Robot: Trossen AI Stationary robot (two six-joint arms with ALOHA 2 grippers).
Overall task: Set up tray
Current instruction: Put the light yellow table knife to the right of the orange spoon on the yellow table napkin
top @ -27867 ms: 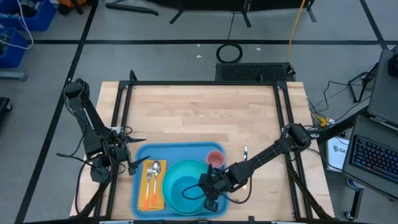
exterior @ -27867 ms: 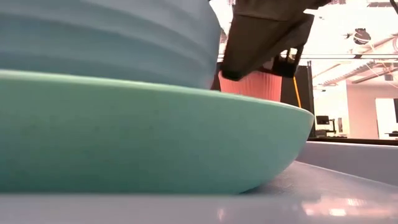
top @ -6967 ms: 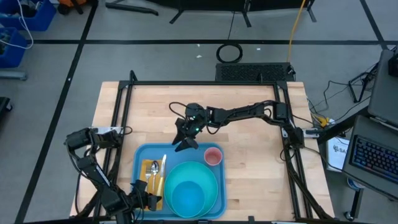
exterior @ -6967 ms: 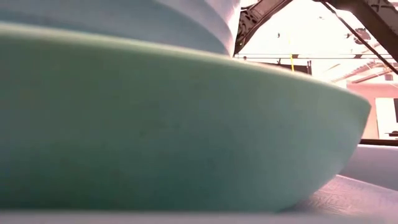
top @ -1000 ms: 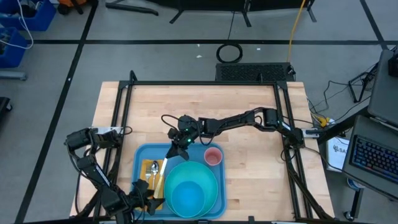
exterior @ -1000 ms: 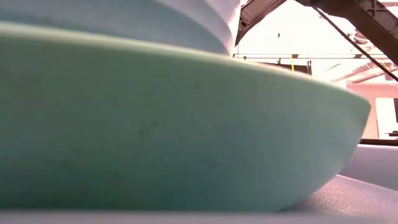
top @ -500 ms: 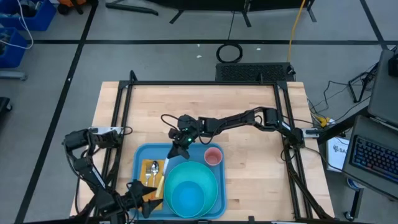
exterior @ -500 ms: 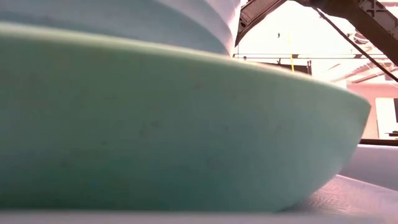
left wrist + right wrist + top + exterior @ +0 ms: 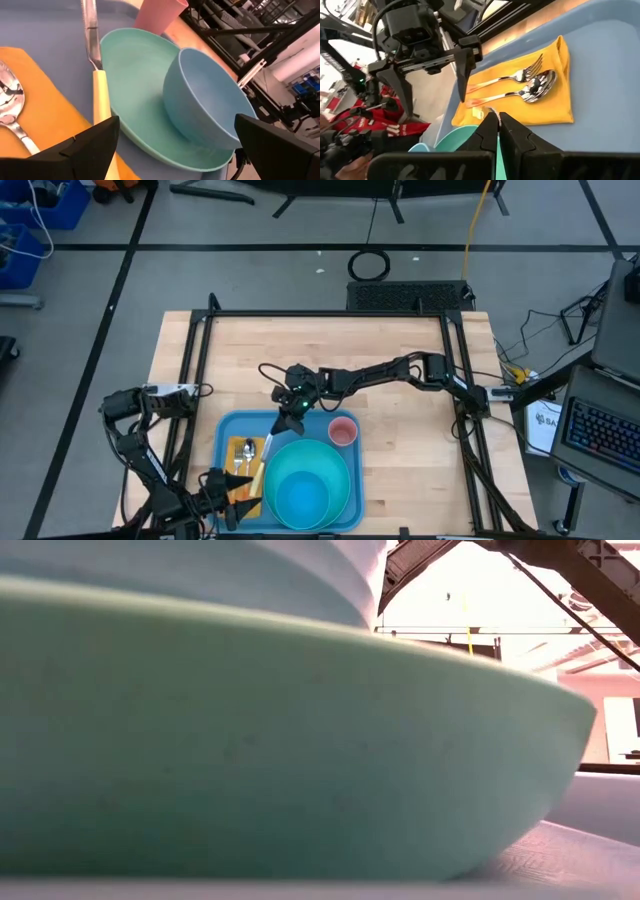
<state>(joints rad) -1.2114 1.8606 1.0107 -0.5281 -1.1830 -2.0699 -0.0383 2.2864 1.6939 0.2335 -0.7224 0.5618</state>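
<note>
Tray on wooden table.

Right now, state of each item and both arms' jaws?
Tray: flat on the table, loaded.
Plate: on the tray, bowl upright in it.
Cup: upright on the tray, beside the plate.
Napkin: flat on the tray, fork and spoon lying on it.
Knife: blade held by right gripper, jaws shut.
Left gripper: jaws open, empty.

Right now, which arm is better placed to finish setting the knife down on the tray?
Right. Its end effector is over the tray's far edge, apparently closed on the knife blade tip. The left end effector waits open by the near-left corner.
</note>
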